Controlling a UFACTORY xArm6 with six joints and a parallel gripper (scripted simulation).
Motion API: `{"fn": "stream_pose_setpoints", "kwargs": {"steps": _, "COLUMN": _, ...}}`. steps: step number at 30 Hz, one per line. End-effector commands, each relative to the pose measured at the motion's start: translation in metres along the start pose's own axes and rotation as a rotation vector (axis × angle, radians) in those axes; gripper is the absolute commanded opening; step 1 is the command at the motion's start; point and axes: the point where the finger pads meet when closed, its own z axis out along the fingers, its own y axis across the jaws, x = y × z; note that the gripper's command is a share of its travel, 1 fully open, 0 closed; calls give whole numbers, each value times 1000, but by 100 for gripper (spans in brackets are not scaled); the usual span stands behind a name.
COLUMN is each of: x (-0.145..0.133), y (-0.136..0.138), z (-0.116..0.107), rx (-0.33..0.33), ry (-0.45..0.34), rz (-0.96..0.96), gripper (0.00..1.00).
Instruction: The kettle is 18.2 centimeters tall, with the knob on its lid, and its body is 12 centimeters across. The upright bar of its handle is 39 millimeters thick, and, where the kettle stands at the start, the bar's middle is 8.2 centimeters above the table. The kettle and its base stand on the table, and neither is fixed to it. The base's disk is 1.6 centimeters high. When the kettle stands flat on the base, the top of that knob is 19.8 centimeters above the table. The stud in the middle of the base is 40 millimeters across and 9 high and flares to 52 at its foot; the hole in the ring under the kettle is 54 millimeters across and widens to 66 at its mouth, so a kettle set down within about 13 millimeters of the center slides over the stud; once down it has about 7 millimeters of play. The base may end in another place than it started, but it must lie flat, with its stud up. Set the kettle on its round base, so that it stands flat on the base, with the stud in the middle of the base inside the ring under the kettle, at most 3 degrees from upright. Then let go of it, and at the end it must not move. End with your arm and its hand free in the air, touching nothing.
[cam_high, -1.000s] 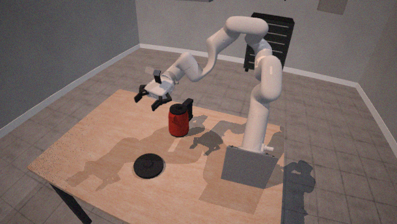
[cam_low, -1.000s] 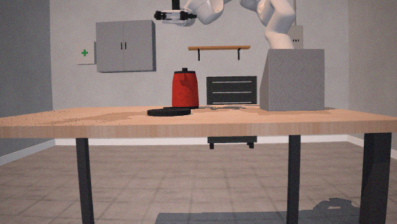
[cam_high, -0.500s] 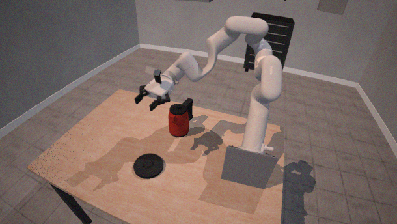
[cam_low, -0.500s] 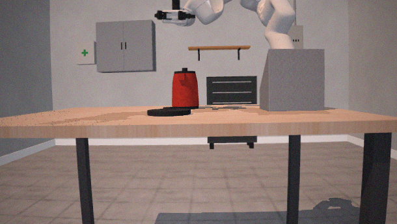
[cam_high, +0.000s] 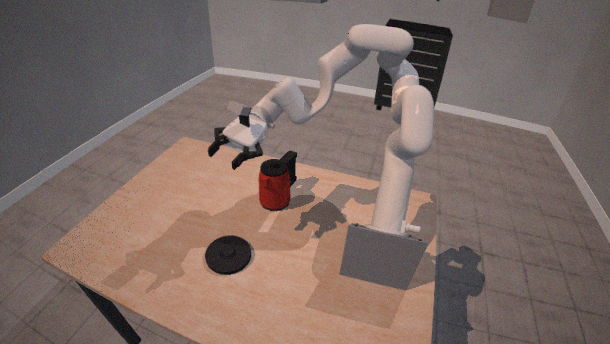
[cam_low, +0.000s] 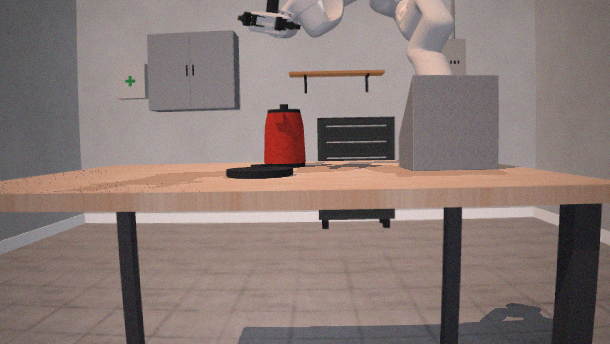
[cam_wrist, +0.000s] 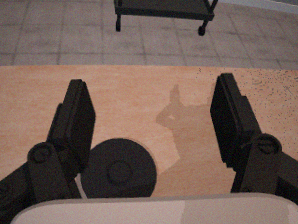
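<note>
The red kettle (cam_high: 274, 187) (cam_low: 284, 136) stands upright on the table (cam_high: 150, 200) (cam_low: 350, 187), with its black lid and its black handle (cam_high: 290, 164) turned toward the back right. The round black base (cam_high: 228, 254) (cam_low: 259, 172) (cam_wrist: 120, 168) lies flat on the table nearer the front, apart from the kettle, stud up. My gripper (cam_high: 235, 152) (cam_low: 248, 20) (cam_wrist: 151, 94) is open and empty. It hangs high in the air, above and to the left of the kettle. In the wrist view the base lies below, between the fingers; the kettle is out of that view.
The arm's grey pedestal (cam_high: 382, 255) (cam_low: 450, 122) stands on the table's right side. A black shelf cart (cam_high: 417, 60) (cam_low: 355, 138) stands on the floor beyond the table. A wall cabinet (cam_low: 192, 70) and a shelf (cam_low: 336, 74) hang on the far wall.
</note>
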Motion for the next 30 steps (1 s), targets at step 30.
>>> {"fn": "stream_pose_setpoints", "kwargs": {"steps": 30, "x": 12, "y": -25, "z": -30, "rx": 254, "ry": -21, "rz": -842, "gripper": 81}}
